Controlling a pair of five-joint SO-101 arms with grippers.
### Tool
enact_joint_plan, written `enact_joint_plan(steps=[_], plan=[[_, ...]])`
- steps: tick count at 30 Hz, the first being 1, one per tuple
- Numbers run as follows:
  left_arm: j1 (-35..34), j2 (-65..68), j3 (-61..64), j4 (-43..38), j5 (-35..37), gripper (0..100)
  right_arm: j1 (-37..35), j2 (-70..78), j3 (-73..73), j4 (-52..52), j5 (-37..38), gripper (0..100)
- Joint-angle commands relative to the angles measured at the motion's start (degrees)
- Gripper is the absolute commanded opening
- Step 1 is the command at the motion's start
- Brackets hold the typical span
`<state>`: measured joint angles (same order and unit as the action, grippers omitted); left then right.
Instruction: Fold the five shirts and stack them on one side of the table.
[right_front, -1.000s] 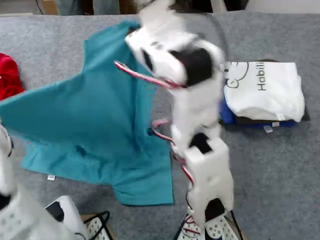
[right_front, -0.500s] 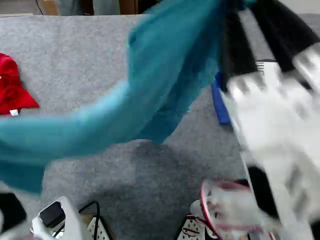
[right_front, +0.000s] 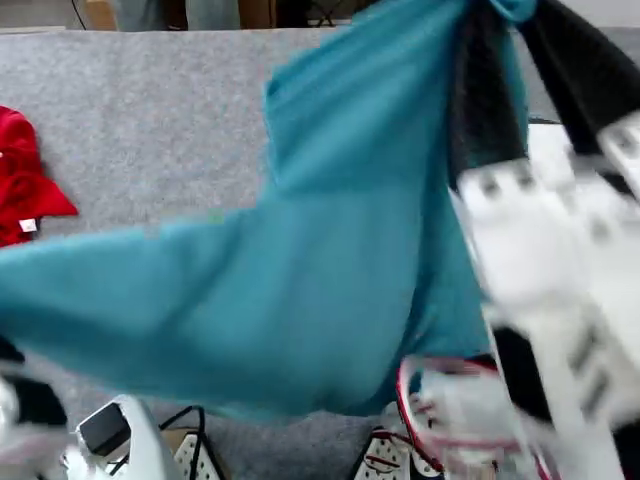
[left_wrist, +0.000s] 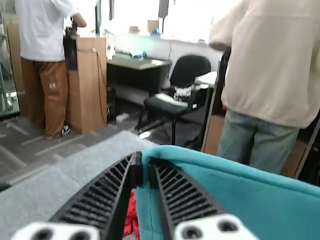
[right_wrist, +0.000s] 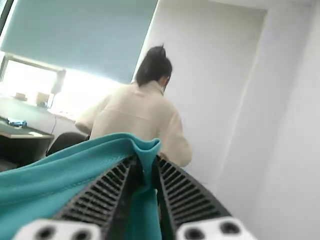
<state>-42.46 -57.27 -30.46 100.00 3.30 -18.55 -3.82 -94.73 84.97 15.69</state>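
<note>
Above the grey counter, the teal shirt hangs stretched between both arms, left jaws and right jaws each clamped on a fold of its edge; a red shirt lies on the counter.

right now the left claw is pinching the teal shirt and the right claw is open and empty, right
No: the right claw is shut on the teal shirt too, as the right wrist view shows. The left claw is pinching it, as you said.
</note>
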Motion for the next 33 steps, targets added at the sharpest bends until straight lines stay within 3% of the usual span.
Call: enact_joint_plan(steps=[1,5,8,12,15,21,25,30,33], plan=[[1.54,1.14,15.25,-6.33,0.62,3,0.26,6.46,-0.57,-0.09,0.26,1.5],[8.4,0.7,37.58,-24.0,0.35,3,0.44,17.45,-0.48,1.93,0.26,1.5],[13.67,1.32,55.25,-43.52,0.26,3,1.49,27.74,-1.1,-0.62,0.44,1.5],[14.9,3.87,72.84,-76.31,0.7,3,4.75,40.57,-1.1,-13.1,0.35,1.5],[15.34,9.41,74.95,-89.49,0.62,3,6.24,47.96,-1.1,-24.62,0.35,1.5],[15.16,27.08,60.35,-91.78,0.35,3,5.8,54.9,-1.01,-35.52,0.35,1.5],[15.43,35.96,52.53,-91.25,0.26,3,5.8,56.57,-1.01,-35.96,0.35,1.5],[15.52,37.71,50.51,-80.53,0.26,3,5.8,56.48,-1.01,-25.32,0.35,1.5],[15.52,37.63,51.21,-68.57,0.26,3,5.8,56.4,-1.1,-15.12,0.62,1.5]])
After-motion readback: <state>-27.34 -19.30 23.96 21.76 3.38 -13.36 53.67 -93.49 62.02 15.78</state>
